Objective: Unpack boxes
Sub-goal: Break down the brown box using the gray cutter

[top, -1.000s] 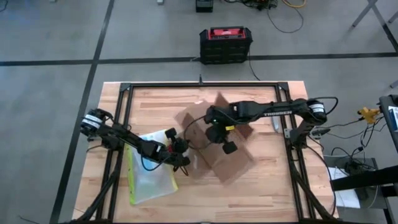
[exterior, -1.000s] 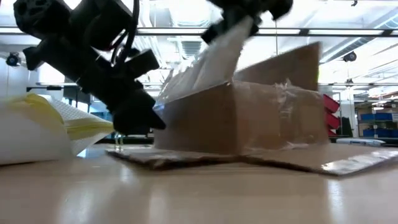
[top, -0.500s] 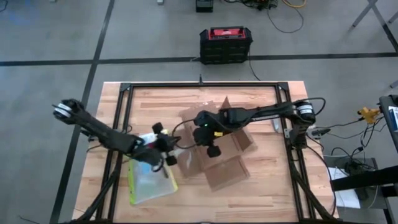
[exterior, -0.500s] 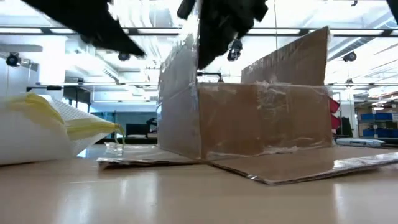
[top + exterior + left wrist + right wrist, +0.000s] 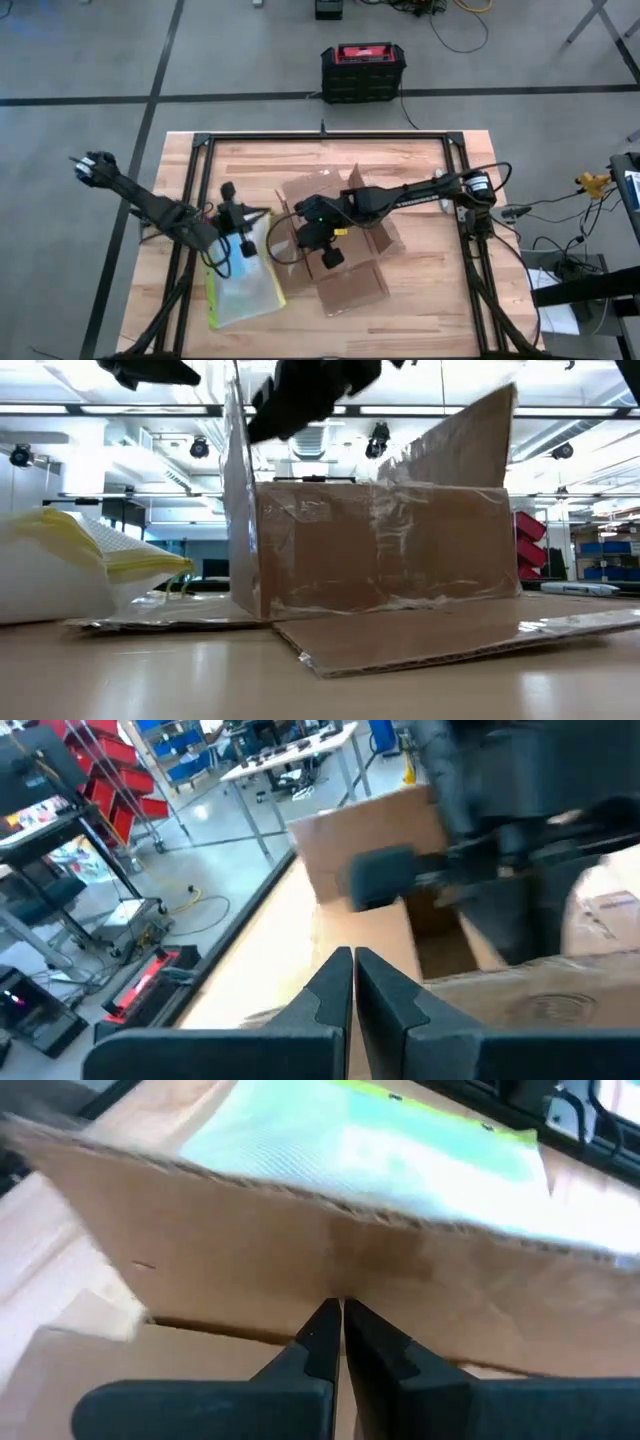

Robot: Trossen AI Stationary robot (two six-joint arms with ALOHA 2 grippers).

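From the high view, the flat brown cardboard carton with flaps and shiny clear tape (image 5: 335,240) lay opened near the table's middle, flaps splayed outward. The clear plastic pouch with a yellow-green edge (image 5: 238,280) lay on the light wooden table (image 5: 420,320) just beside it, so I judged the unpacking largely done; whether anything remained inside could not be told. The right gripper (image 5: 330,255) hung over the carton's left part, and the left gripper (image 5: 243,245) hung above the pouch's upper end.

In the low view, the carton stood with one flap upright at its left end and another raised behind; the pouch bulged to its left.

In the left wrist view, the left gripper's fingers (image 5: 330,990) were clenched together, empty, with the carton's open cavity ahead.

In the right wrist view, the right gripper's fingers (image 5: 320,1335) were pressed together against a raised flap's face; whether they pinched it could not be told.
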